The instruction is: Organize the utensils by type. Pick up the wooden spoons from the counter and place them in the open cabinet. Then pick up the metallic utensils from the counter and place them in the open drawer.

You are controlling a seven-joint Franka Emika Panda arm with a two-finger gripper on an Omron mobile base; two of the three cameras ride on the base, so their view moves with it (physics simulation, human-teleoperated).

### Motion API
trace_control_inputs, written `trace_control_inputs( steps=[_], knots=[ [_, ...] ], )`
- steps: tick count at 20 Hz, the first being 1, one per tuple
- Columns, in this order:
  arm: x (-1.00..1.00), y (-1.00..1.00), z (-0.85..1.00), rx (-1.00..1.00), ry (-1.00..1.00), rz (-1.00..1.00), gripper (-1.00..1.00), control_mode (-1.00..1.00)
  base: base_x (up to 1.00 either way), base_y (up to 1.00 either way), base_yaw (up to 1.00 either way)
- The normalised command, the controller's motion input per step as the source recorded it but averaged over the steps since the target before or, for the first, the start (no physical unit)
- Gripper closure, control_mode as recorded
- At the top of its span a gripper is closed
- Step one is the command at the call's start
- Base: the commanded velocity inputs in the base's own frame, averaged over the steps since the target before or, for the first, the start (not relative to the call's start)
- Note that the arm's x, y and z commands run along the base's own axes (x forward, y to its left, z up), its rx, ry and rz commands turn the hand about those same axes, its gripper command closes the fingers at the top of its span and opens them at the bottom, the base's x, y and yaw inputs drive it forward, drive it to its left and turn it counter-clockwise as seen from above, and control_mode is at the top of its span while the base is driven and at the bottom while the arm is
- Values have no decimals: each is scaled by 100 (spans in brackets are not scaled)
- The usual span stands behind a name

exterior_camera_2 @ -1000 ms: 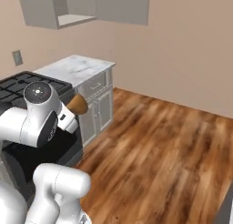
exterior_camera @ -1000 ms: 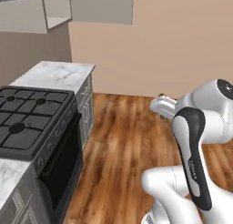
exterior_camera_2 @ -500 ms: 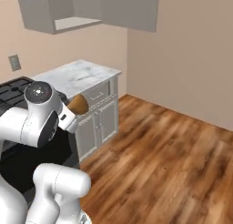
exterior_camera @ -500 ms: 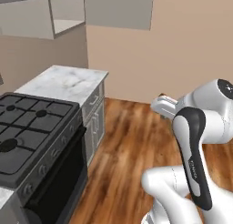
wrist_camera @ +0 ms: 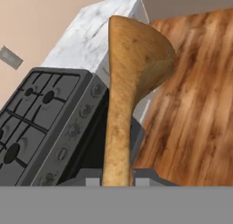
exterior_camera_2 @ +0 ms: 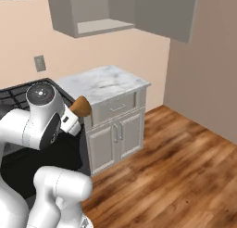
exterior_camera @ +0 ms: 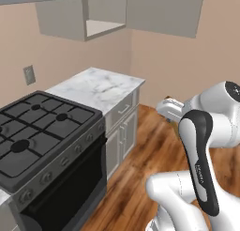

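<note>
The orange-brown wooden spoon (wrist_camera: 129, 73) stands up in the hand view, bowl at the top, and my gripper (wrist_camera: 117, 182) is shut on its handle. From the right base view the spoon's bowl (exterior_camera_2: 81, 106) sticks out past my gripper (exterior_camera_2: 70, 122), in front of the stove. The white marble counter (exterior_camera: 101, 87) (exterior_camera_2: 104, 81) lies ahead with a bare top. Above it hangs the open cabinet (exterior_camera: 101, 27) (exterior_camera_2: 99, 25), its shelf bare. The silver spoon, the dark-handled utensil and the open drawer are out of view.
A black gas stove (exterior_camera: 42, 127) (wrist_camera: 36, 114) adjoins the counter on the left. A wall outlet (exterior_camera_2: 40, 63) sits behind it. The counter front has a shut drawer (exterior_camera_2: 118, 106) over two doors. Wooden floor (exterior_camera_2: 176, 167) spreads to the right, up to a wall corner.
The whole picture has shifted, so the base has moved: counter, stove and open cabinet now sit nearer and more central. The spoon stays held in the gripper.
</note>
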Motion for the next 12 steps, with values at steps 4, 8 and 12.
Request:
trace_control_inputs(
  steps=[4, 8, 12],
  knots=[
    [0, 0, 0, 0, 0, 0, 100, 100, 42, -54, 50],
    [0, 0, 0, 0, 0, 0, 100, 100, 40, -63, 49],
    [0, 0, 0, 0, 0, 0, 100, 100, 29, -69, 45]
  ],
)
